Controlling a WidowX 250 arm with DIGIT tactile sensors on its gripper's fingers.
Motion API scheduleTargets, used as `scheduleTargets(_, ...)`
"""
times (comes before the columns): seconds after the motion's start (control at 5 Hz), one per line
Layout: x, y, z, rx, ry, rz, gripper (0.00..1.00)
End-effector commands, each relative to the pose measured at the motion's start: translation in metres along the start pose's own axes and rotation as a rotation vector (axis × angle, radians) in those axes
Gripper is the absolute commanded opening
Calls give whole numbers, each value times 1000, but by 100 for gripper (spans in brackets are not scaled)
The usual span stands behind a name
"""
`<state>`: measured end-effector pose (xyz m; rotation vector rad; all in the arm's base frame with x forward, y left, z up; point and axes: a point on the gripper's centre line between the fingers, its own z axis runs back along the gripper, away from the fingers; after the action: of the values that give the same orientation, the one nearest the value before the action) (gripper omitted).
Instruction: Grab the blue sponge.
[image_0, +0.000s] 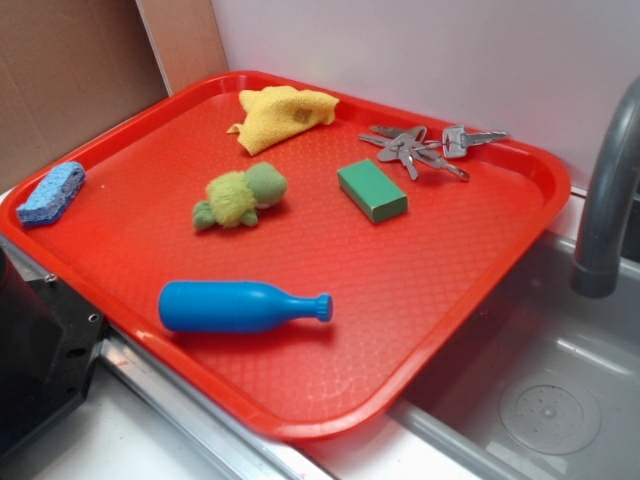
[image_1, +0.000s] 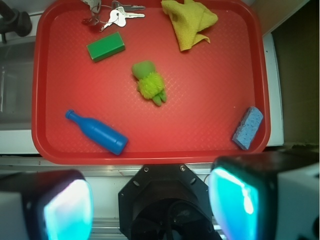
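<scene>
The blue sponge (image_0: 51, 193) (image_1: 248, 127), light blue and porous, lies against the left rim of the red tray (image_0: 470, 300) (image_1: 45, 100) in the exterior view; in the wrist view it sits at the tray's lower right corner. My gripper (image_1: 155, 205) hovers high above the counter in front of the tray, well apart from the sponge. Its two fingers (image_1: 235, 200) stand wide apart with nothing between them. The gripper does not show in the exterior view.
On the tray lie a blue plastic bottle (image_0: 240, 306) (image_1: 97, 132), a green block (image_0: 372, 190) (image_1: 105, 46), a green plush toy (image_0: 240, 196) (image_1: 149, 82), a yellow cloth (image_0: 282, 116) (image_1: 190, 21) and keys (image_0: 425, 148) (image_1: 115, 16). A sink (image_0: 540, 400) with a grey faucet (image_0: 610, 200) lies right.
</scene>
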<state>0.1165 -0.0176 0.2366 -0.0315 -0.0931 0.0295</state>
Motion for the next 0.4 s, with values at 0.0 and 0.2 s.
scheduleTargets(0.0,0,0,0,0,0,0,100)
scheduleTargets(0.2,17,51,-49,78,-13,203,100)
